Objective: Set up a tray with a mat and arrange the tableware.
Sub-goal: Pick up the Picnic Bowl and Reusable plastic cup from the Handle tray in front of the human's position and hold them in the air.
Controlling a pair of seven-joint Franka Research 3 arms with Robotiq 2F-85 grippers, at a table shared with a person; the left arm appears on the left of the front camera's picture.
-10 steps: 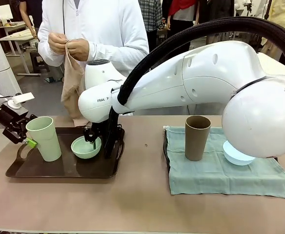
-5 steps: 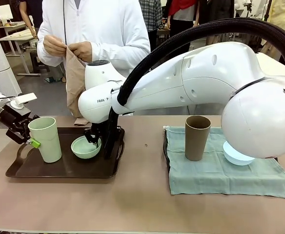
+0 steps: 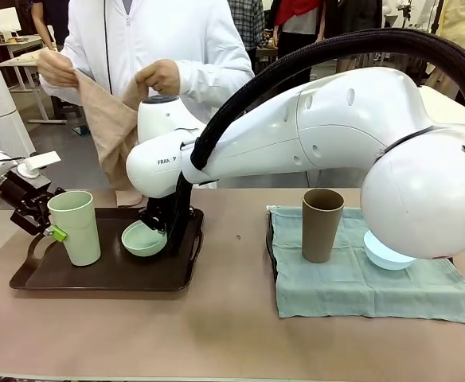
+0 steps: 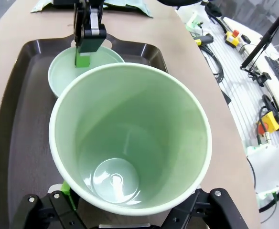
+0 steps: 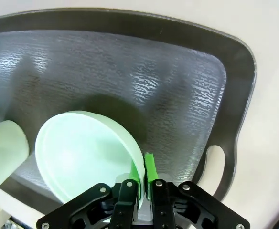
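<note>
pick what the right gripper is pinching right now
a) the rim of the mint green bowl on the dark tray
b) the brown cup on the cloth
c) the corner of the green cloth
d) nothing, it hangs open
a: the right gripper has its green pads shut on the rim of the mint green bowl, which sits over the dark tray.

Matte plastic on pale green cup point(image 4: 130, 143), faint sheen inside its base. Mint green bowl point(image 5: 84, 155) same smooth matte plastic. Dark tray point(image 5: 177, 81) plastic, floor finely textured, catching light in ripples. Brown cup point(image 3: 321, 224) dull, smooth. Pale green mat point(image 3: 352, 278) soft woven cloth, lightly creased. Tan cloth point(image 3: 105, 127) limp in person's hands. Tabletop point(image 3: 232, 334) matte beige.
</note>
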